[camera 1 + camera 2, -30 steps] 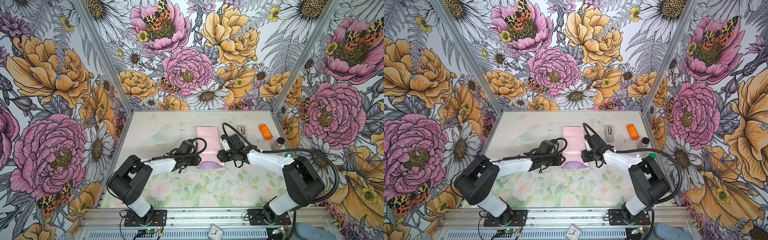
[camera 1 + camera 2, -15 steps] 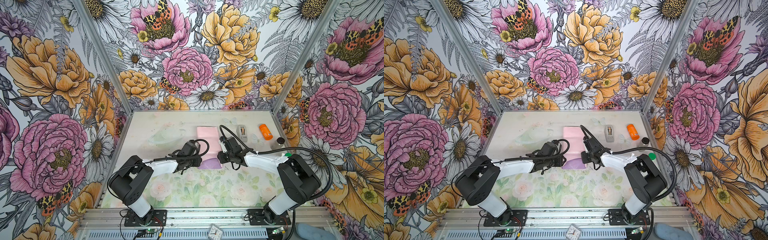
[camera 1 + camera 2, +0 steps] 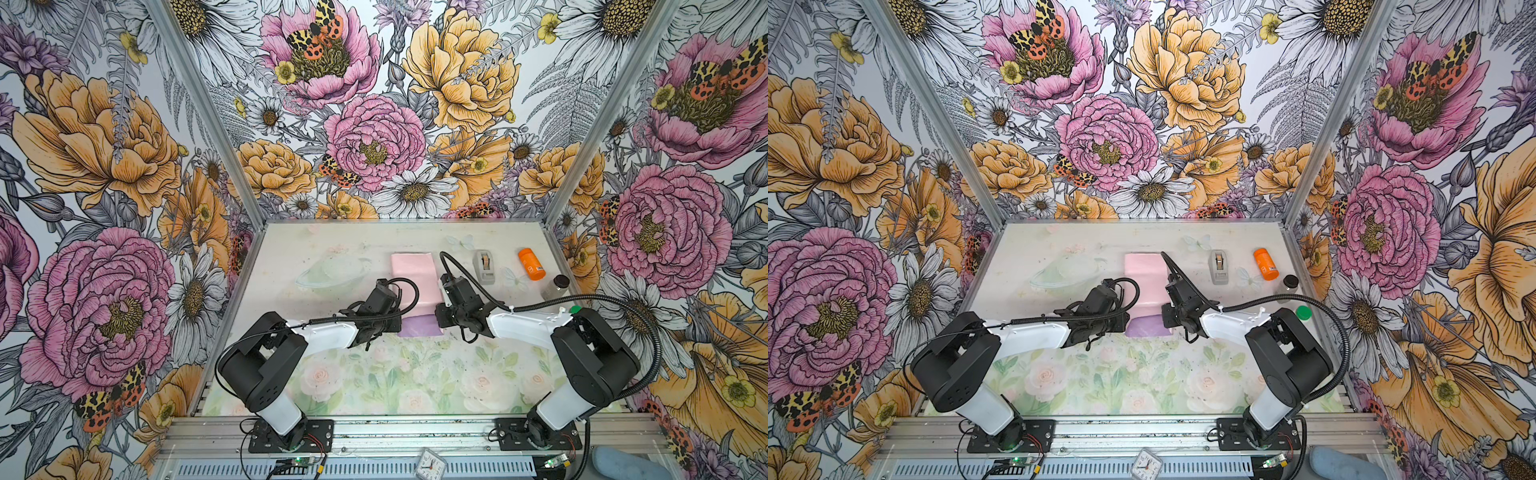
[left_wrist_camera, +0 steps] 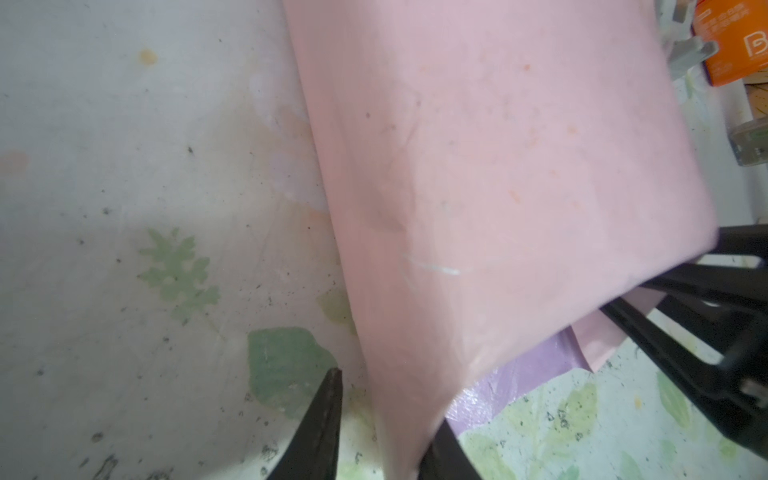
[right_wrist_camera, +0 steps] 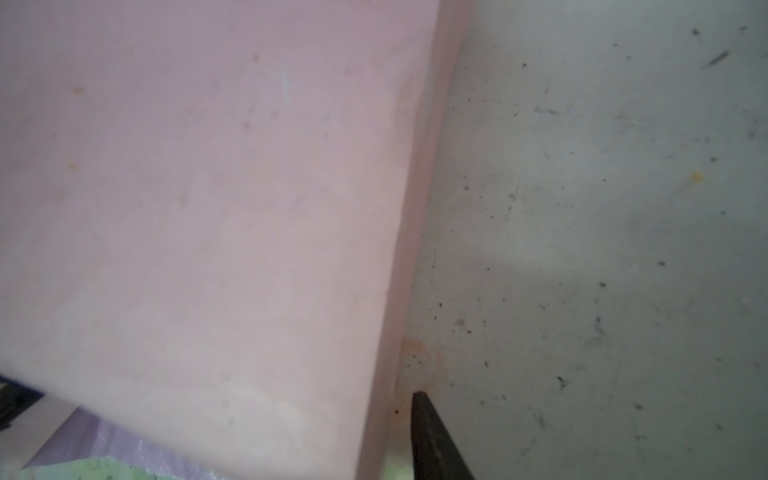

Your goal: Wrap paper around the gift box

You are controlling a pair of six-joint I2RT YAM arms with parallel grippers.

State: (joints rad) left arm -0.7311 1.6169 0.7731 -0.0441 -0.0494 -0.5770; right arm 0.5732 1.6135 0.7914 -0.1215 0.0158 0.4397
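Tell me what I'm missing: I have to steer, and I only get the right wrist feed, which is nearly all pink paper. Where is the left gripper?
Observer: In both top views the left gripper sits at the left edge of the paper, opposite the right gripper.
Operator: Does it have the paper?
Observer: In the left wrist view the paper runs down between its fingers, which stand apart. One of them is clear of the sheet.
Operator: And the tape?
Observer: The tape dispenser lies farther back than the right gripper, to the right of the paper and apart from it.
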